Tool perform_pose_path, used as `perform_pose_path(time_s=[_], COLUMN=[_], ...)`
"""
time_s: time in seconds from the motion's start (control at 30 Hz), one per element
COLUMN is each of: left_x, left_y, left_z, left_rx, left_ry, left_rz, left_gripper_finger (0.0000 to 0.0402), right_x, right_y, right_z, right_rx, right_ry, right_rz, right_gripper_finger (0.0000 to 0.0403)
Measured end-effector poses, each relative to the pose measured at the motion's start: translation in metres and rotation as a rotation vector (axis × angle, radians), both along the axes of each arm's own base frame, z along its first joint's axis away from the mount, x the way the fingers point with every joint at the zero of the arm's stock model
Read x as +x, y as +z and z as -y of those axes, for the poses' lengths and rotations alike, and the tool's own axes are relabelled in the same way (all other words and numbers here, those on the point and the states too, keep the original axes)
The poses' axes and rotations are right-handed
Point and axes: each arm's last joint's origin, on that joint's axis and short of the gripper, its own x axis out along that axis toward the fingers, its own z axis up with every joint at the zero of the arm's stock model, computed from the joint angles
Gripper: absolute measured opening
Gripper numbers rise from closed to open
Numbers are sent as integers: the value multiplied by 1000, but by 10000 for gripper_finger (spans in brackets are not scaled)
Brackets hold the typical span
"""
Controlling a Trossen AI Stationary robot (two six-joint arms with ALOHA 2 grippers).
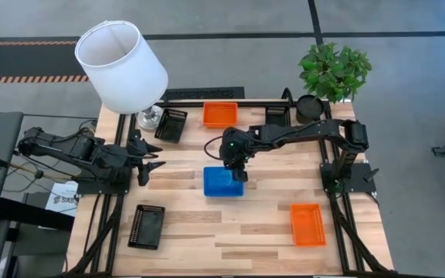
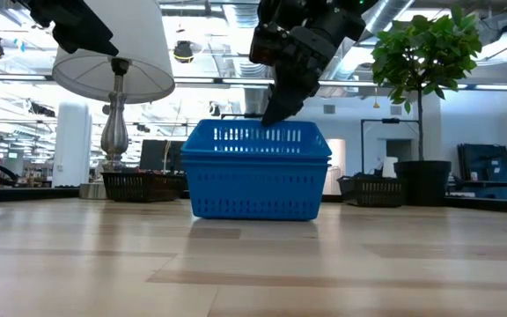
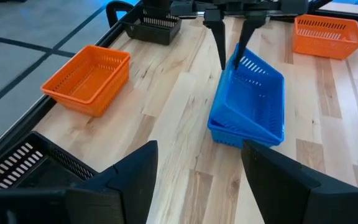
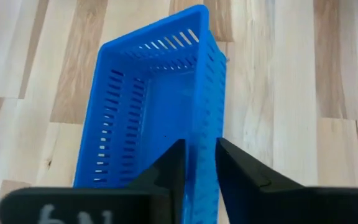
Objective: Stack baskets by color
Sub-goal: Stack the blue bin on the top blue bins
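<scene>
Blue baskets (image 1: 222,182) nested mid-table, top one tilted; orange, black seemingly scattered

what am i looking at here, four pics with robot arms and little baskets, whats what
It is one moment seen by four cameras: one overhead, one at table height, and one on each arm's wrist. Two dark robot arms work at a wooden table. The right gripper is at the middle, its fingers straddling one wall of the top blue basket, which sits tilted in a blue stack. The left gripper waits open at the left edge, holding nothing. Two orange baskets and black baskets lie separate. A white lamp and a plant stand at the back.
</scene>
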Motion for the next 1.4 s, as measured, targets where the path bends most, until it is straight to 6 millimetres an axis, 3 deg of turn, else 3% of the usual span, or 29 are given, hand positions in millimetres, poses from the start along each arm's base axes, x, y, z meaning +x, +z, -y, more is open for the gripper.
perform_pose_path(time_s=[0.27, 0.47, 0.73, 1.03, 1.27, 1.4], left_x=[0, 0, 0, 0, 0, 0], left_y=[0, 0, 0, 0, 0, 0], left_z=[0, 0, 0, 0, 0, 0], left_rx=[0, -1, -1, -16, -18, -21], left_ry=[0, 0, -1, 6, 8, 3], left_rz=[0, 0, 0, 4, 5, 4], left_gripper_finger=[221, 221, 221, 221, 221, 221], right_x=[0, 0, 0, -1, -1, -1], right_y=[0, 0, 0, 0, 1, 1], right_z=[0, 0, 2, 5, 8, 8], right_rx=[1, 15, 29, 124, 139, 164], right_ry=[-4, -24, -48, -70, -92, -101], right_rz=[-5, -6, -9, -19, -15, -19], right_gripper_finger=[11, 33, 25, 58, 12, 21])
